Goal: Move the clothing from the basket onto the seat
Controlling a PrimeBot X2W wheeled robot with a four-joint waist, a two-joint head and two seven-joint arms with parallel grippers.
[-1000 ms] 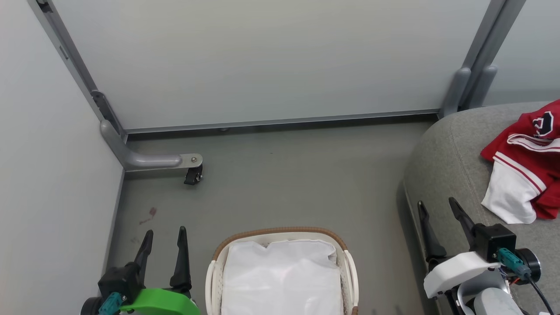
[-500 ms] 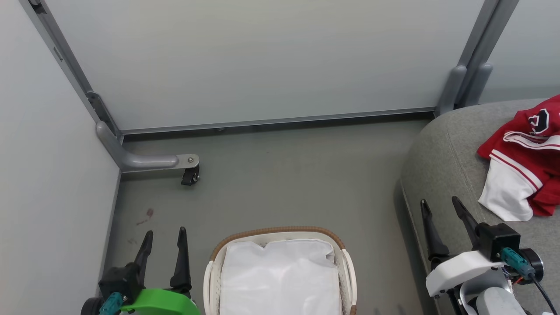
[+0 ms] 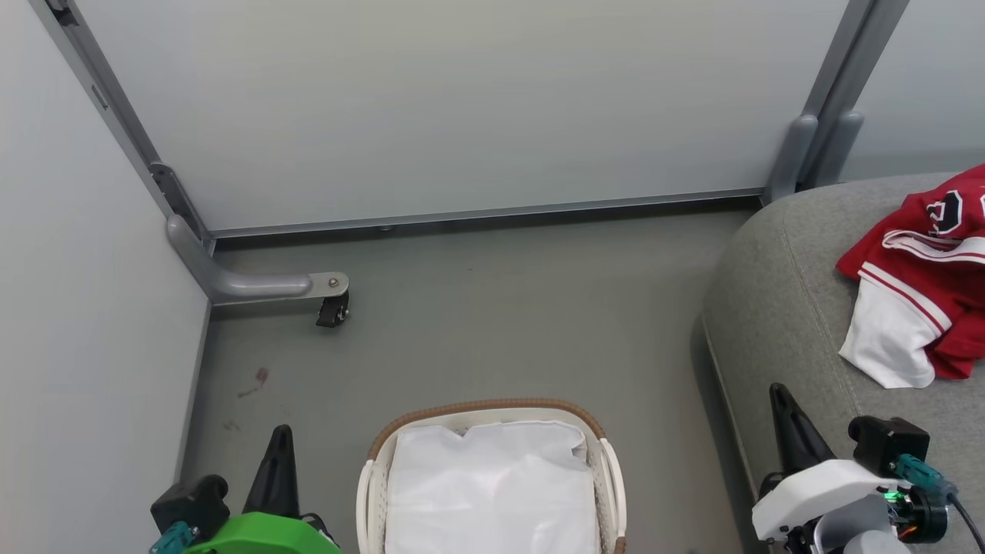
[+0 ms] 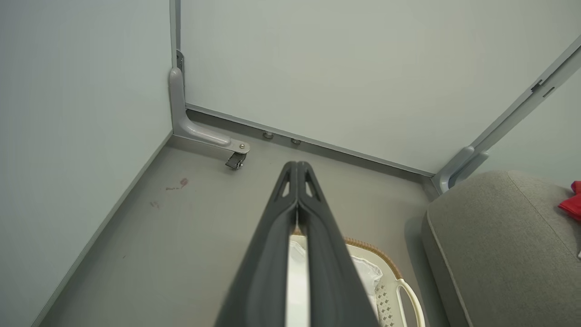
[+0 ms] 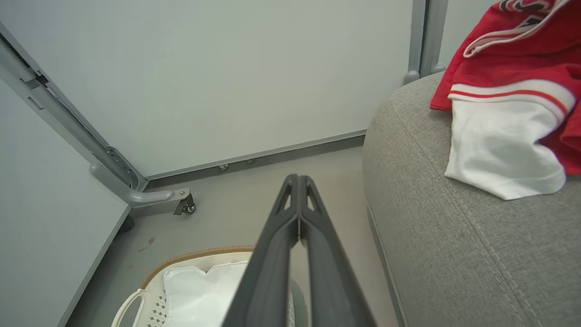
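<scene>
Left gripper and right gripper, both pressed together and empty, flank the basket, which I find holds only its liner. Clothing lies on the seat; I judge the transfer complete.

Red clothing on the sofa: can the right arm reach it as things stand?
Probably yes: the right gripper is by the sofa edge, only bare upholstery lies between it and the red clothing, though its jaws are shut.

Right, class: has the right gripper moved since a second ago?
Yes. The right gripper has shut and drawn back toward the robot: its tip sits lower against the seat's front edge than before.
</scene>
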